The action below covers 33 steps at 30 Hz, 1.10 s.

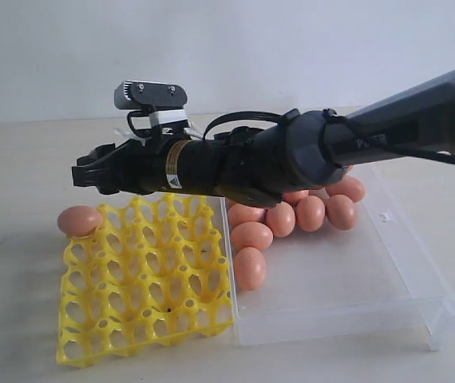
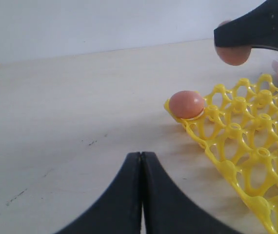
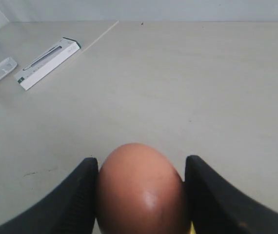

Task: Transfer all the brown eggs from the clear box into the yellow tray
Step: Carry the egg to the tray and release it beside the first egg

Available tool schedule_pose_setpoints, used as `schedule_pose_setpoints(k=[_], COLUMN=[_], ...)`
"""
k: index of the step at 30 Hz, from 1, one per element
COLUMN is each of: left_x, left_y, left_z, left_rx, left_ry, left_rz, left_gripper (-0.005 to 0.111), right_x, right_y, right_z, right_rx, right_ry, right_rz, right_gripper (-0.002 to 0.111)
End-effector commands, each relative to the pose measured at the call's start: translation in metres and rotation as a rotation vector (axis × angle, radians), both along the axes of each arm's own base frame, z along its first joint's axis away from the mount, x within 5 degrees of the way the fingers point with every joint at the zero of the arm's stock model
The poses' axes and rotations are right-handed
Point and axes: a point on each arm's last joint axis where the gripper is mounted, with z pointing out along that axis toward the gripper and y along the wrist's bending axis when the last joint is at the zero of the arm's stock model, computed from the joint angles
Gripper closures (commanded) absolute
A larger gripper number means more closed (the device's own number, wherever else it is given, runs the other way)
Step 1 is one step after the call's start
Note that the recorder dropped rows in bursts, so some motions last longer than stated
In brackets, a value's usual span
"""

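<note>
**One egg aloft, one in the tray**

A brown egg (image 3: 140,190) is clamped between the fingers of the right gripper (image 1: 80,177), above the far left edge of the yellow tray (image 1: 144,287). A second egg (image 1: 79,220) sits in the tray's far left corner cup. The remaining eggs (image 1: 291,217) cluster at the far left of the clear box (image 1: 347,287), just right of the tray. The left gripper (image 2: 141,156), jaws pressed together on nothing, hangs over the table (image 2: 56,122).

We look from off the arms, low and near, side-on at the right claw (image 1: 82,177) and the yellow tray (image 1: 144,279). Our left wrist camera faces past the left claw (image 2: 141,163), sharing that tray's corner. Our right wrist camera sits tight behind its claw's brown egg (image 3: 140,190).
</note>
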Motion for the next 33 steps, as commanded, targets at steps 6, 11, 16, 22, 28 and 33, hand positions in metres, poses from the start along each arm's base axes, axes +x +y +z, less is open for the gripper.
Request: schedule_pose_setpoints(k=[6, 11, 16, 22, 28, 33], left_x=[0.0, 0.0, 0.0, 0.0, 0.0, 0.0], left_y=[0.0, 0.0, 0.0, 0.0, 0.0, 0.0], left_z=[0.002, 0.002, 0.002, 0.002, 0.002, 0.002], left_rx=[-0.004, -0.004, -0.004, -0.004, -0.004, -0.004], left_ry=[-0.019, -0.019, -0.019, -0.019, -0.019, -0.019], left_rz=[-0.002, -0.002, -0.002, -0.002, -0.002, -0.002], left_gripper=[0.107, 0.107, 0.107, 0.107, 0.107, 0.107], right_x=[0.01, 0.012, 0.012, 0.012, 0.013, 0.013], right_y=[0.009, 0.01, 0.009, 0.009, 0.008, 0.008], right_z=[-0.019, -0.026, -0.03, -0.032, -0.033, -0.034], right_rx=[-0.024, -0.049, -0.059, -0.066, -0.079, -0.088], right_ry=[0.007, 0.018, 0.024, 0.027, 0.032, 0.035], right_rz=[0.002, -0.006, -0.007, -0.01, -0.017, -0.022], right_gripper=[0.108, 0.108, 0.108, 0.091, 0.055, 0.05])
